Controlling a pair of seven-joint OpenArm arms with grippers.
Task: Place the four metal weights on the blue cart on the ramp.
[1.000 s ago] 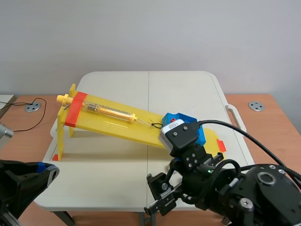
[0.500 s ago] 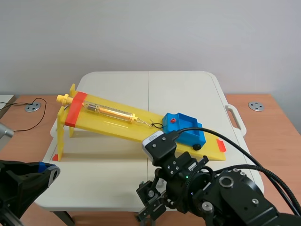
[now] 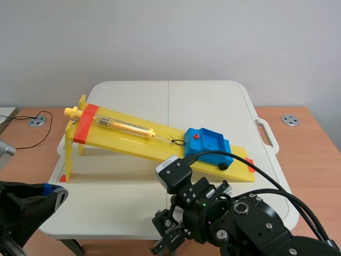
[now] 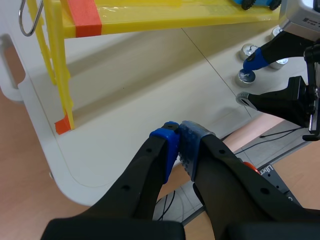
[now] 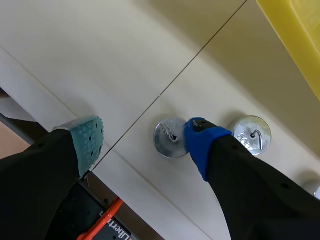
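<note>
- Scene view: blue cart (image 3: 206, 144) sits low on the yellow ramp (image 3: 128, 141), near its foot; no weights seen in its tray. R arm (image 3: 240, 221) is bent over the near edge of the table (image 3: 213, 101) and hides the weights. L arm (image 3: 24, 205) is low and well off to the side, so R arm is clearly the nearer one.
- L wrist view: L gripper (image 4: 178, 142) has fingers pressed together w/ nothing betw them, over the table corner by the ramp's leg. Ahead of it, R arm's blue pad (image 4: 254, 59) is down among the weights (image 4: 248, 49), which lie on the table just in front of the ramp.
- R wrist view: R gripper (image 5: 145, 136) is spread wide and empty.
- Key relation: target weight (image 5: 167, 137) lies betw the fingers but off-centre. It touches or nearly touches the blue pad and is well apart from the grey-green pad (image 5: 91, 135).
- Second weight (image 5: 252, 132) is outside the grip, on the far side of the blue finger. A third just shows beyond.
- Look: flat, round, shiny metal disc w/ a small wire hook at centre. Round, so no long axis; any closing direction should do.
- Likely next: shift toward the blue-pad side to centre the disc, then close.
</note>
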